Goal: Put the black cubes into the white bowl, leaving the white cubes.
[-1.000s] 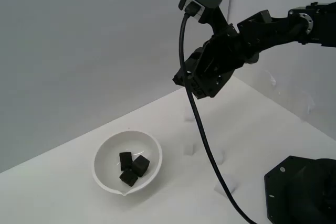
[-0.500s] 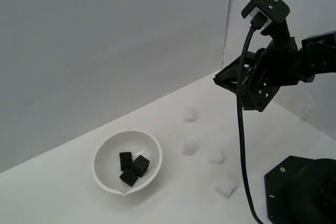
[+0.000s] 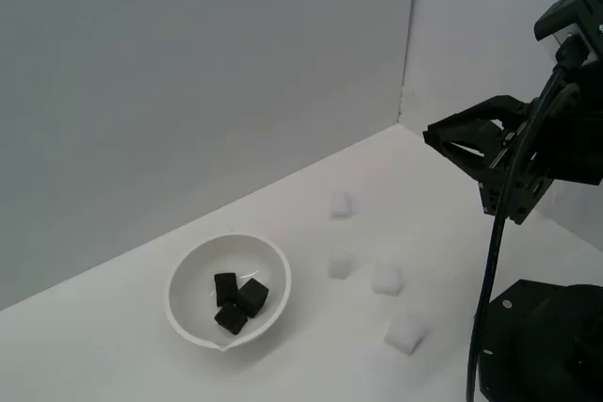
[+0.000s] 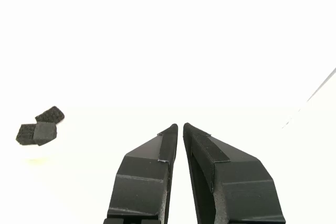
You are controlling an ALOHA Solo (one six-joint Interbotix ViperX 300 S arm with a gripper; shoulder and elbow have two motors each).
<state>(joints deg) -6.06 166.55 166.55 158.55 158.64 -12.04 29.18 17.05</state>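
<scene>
The white bowl [image 3: 187, 275] stands on the white table at the exterior view's lower left. Three black cubes [image 3: 238, 301] lie together inside it; they also show in the wrist view [image 4: 39, 128], where the bowl is washed out. Four white cubes lie on the table to the exterior view's right of the bowl: one farther back [image 3: 340, 203], two in the middle [image 3: 339, 265] [image 3: 386, 280] and one nearest [image 3: 404, 333]. My gripper [image 3: 431, 136] hangs in the air far to the exterior view's right, well above and away from the cubes. In the wrist view the gripper [image 4: 180, 126] is shut and empty.
The arm's black base [image 3: 542, 341] stands at the exterior view's lower right. A black cable [image 3: 490, 280] hangs from the wrist down to it. A grey wall [image 3: 188, 72] runs behind the table and a white wall [image 3: 471, 25] closes the far right.
The arm has swung from above the white cubes to the exterior view's right, away from the bowl, uncovering all four white cubes. The bowl and cubes have not moved.
</scene>
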